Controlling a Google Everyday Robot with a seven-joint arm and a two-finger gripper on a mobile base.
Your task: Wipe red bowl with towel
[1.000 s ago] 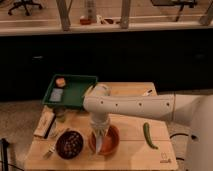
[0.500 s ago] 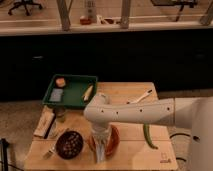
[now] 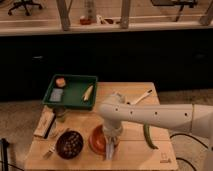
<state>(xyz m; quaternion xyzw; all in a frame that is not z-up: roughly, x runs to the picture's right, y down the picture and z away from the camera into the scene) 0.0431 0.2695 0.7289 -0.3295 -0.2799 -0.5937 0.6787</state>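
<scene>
The red bowl point(image 3: 98, 139) sits on the wooden table near its front edge, just right of a dark bowl; its right half is hidden by my arm. My gripper point(image 3: 111, 142) points down over the bowl's right side, shut on the towel point(image 3: 110, 151). The towel is a pale limp strip that hangs from the gripper across the bowl's front-right rim onto the table.
The dark bowl point(image 3: 69, 144) with speckled contents stands left of the red bowl, a fork point(image 3: 52, 148) beside it. A green tray point(image 3: 73, 92) holding small items is at the back left. A green vegetable point(image 3: 148, 136) lies right of my arm, a white utensil point(image 3: 142, 96) behind, and a packet point(image 3: 44, 123) at the left edge.
My arm has swung forward and lower. The gripper and towel have moved from the middle of the red bowl to its front-right rim.
</scene>
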